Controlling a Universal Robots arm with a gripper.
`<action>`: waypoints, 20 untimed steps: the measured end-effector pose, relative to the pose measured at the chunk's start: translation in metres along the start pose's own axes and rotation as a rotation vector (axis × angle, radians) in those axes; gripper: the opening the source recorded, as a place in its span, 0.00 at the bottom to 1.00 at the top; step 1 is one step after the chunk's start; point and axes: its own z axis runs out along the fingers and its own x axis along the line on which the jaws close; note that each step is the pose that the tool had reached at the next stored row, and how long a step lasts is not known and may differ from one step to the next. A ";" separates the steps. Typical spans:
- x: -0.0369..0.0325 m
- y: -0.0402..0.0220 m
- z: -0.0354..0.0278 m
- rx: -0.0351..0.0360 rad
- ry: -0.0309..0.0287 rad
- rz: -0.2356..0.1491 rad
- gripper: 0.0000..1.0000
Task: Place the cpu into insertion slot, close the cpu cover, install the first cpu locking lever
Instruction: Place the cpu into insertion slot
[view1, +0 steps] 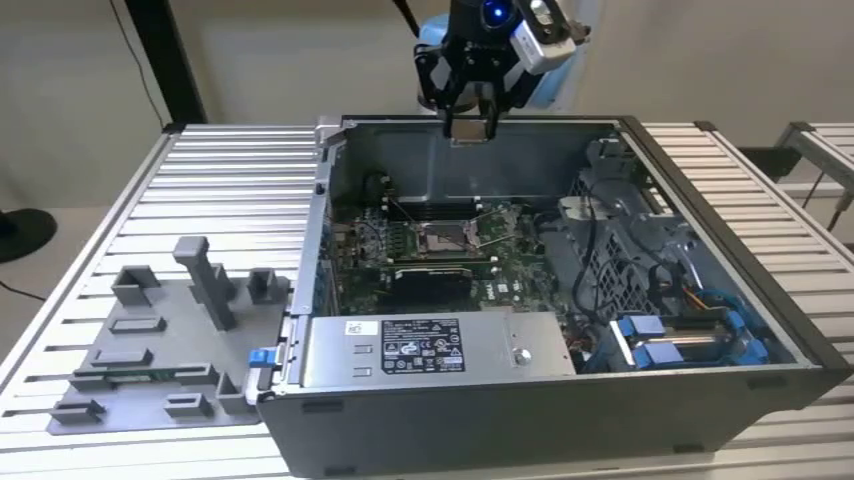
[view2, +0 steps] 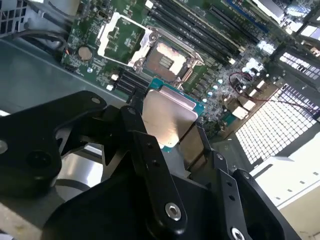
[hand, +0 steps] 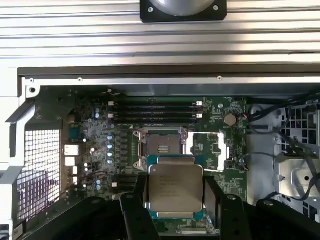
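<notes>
The end effector (view1: 470, 120) hangs above the far side of the open computer case (view1: 534, 400), clamped on the cpu (hand: 176, 186). Below, the insertion slot (view1: 441, 238) lies bare, with the cpu cover (view2: 103, 37) flipped open.

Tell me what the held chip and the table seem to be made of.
The chip: dull silvery-grey metal top, judging by its soft sheen, on a green board-like rim. The table: probably aluminium, pale grey ribbed slats with a matte finish.
</notes>
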 end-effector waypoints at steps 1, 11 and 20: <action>0.0000 0.0033 0.0003 0.0005 0.0000 0.000 0.00; 0.0012 0.0181 0.0021 0.0012 -0.0004 0.000 0.00; 0.0019 0.0181 0.0021 0.0016 0.0011 -0.018 0.00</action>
